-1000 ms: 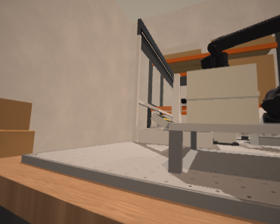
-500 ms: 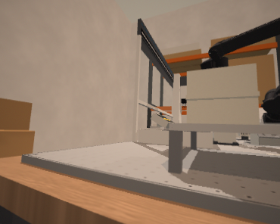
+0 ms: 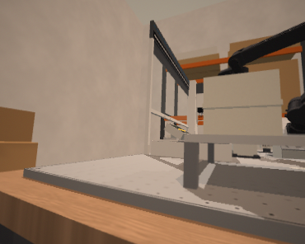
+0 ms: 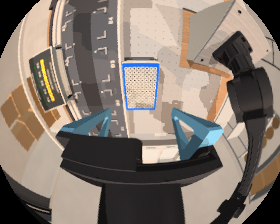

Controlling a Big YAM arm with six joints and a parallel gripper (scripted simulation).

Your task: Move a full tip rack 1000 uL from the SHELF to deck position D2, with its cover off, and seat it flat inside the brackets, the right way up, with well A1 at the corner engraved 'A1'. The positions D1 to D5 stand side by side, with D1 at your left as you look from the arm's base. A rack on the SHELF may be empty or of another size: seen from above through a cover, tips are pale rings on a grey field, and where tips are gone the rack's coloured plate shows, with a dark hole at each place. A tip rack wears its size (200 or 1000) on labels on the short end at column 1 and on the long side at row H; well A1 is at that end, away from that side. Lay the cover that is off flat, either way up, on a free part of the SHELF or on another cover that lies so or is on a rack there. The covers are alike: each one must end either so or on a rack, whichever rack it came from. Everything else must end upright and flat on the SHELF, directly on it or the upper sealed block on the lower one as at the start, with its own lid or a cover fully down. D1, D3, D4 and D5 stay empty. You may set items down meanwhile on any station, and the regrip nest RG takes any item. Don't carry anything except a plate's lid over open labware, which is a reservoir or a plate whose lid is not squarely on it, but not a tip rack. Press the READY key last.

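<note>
The blue-edged tip rack (image 4: 140,86) is sitting with bare table (image 4: 165,63) showing all around its edges. The blue fingers are spreading wide, holding nothing, and the rack is lying beyond them, in line with the gap.

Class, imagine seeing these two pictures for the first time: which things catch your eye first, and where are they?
In the wrist view, a blue-rimmed rack lies straight ahead, beyond the open gripper with its blue fingers. In the exterior view, two stacked pale blocks sit on a grey shelf, the black arm reaching above them.
</note>
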